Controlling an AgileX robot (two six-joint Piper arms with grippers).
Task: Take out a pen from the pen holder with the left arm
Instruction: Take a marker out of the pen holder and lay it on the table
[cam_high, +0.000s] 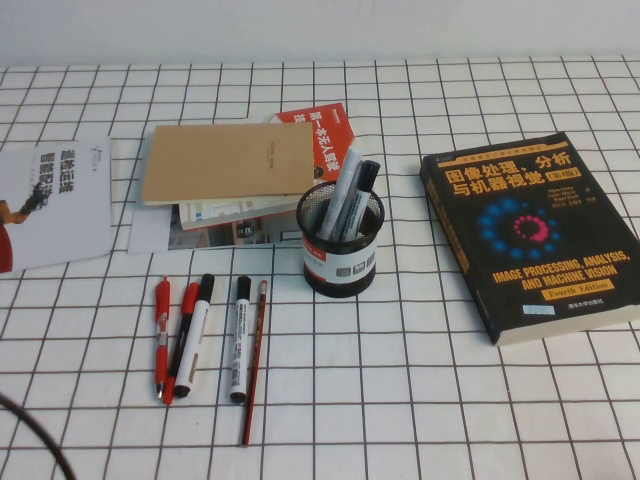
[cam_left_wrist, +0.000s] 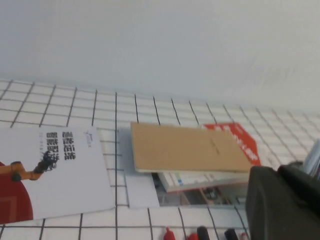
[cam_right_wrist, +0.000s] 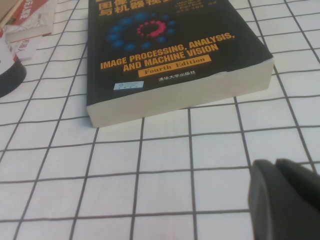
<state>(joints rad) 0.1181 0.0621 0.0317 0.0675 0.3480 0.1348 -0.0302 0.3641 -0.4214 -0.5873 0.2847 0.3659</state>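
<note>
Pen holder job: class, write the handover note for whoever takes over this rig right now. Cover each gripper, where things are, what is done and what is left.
Left gripper: shut, nothing in it, outside the high view, its camera facing the brown notebook.
Right gripper: above the table near the black book, nothing seen in it.
Pen holder: upright between notebook and book, with markers standing in it.
Five loose pens lie on the table on its left.
Done: nothing yet; no pen is gripped.
Left: bring the left arm over the holder, open, grip one marker and lift it out.
</note>
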